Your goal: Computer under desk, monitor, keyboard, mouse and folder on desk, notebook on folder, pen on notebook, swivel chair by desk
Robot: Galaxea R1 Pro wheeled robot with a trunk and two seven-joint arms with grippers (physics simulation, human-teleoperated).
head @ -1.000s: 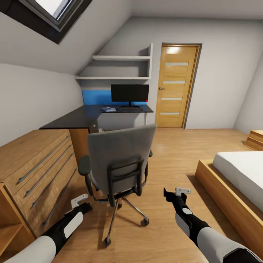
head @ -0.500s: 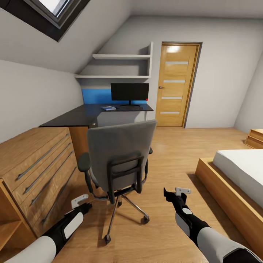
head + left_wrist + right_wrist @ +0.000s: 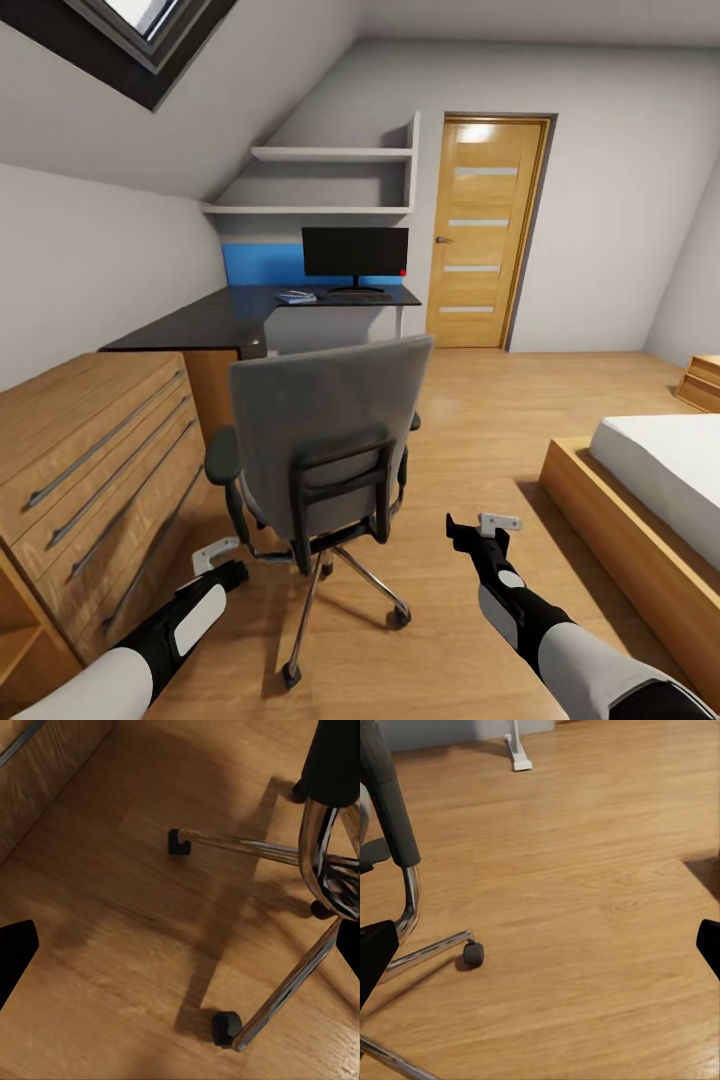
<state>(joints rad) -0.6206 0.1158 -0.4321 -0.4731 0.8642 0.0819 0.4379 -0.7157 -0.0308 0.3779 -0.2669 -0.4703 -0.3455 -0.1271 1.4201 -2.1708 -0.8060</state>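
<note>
Grey chair [image 3: 325, 440] is sitting at frame centre with its back to the camera, hiding any folder on its seat. Left pincer [image 3: 218, 556] and right pincer [image 3: 478, 527] are hanging low on either side of it, both spread wide with nothing held, likely readied for a reach around the backrest. Monitor [image 3: 355, 252] is standing on the dark worktop [image 3: 200, 322] at upper centre, a small blue-white item [image 3: 297, 297] lying just left of its base; too small to identify. Dresser [image 3: 90, 450] is flanking the chair at lower left.
</note>
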